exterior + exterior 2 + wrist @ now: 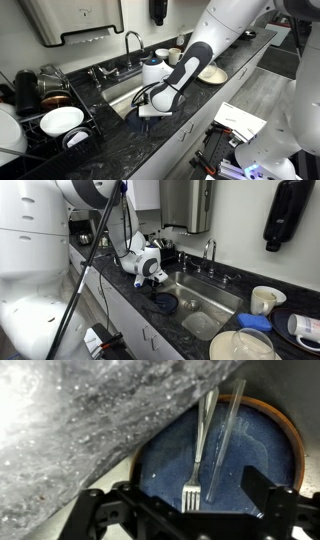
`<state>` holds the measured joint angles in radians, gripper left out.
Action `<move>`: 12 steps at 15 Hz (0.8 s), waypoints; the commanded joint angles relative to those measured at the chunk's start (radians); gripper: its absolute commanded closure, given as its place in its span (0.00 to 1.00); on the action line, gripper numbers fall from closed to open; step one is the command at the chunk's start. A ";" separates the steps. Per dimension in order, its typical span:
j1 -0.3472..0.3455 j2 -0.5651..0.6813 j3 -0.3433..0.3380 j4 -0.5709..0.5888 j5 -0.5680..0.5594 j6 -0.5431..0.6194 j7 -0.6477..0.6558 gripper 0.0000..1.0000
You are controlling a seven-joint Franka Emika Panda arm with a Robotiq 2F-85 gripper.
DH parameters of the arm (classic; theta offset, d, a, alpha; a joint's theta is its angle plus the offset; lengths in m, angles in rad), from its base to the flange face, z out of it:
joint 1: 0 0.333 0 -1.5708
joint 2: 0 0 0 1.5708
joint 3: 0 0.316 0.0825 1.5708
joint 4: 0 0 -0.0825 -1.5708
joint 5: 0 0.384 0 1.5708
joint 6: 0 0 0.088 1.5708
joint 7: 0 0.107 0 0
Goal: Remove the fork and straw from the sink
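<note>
Blue plate [262, 460] holds fork [200, 450] and straw [227, 440].

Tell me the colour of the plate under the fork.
Dark blue plate with a brown rim; clearest in the wrist view.

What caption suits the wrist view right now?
Open hand above a silver metal fork and clear straight straw lying side by side on a round blue, brown-rimmed plate.
</note>
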<state>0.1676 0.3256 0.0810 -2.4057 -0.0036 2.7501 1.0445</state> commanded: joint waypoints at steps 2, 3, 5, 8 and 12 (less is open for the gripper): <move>0.043 0.097 -0.035 0.075 0.020 -0.002 -0.021 0.00; 0.051 0.107 -0.042 0.084 0.016 -0.005 -0.019 0.00; 0.063 0.128 -0.054 0.100 0.016 -0.008 -0.017 0.00; 0.083 0.148 -0.072 0.117 0.015 -0.001 -0.006 0.00; 0.109 0.165 -0.091 0.130 0.015 0.005 0.012 0.00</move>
<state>0.2405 0.4626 0.0163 -2.2996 -0.0008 2.7511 1.0454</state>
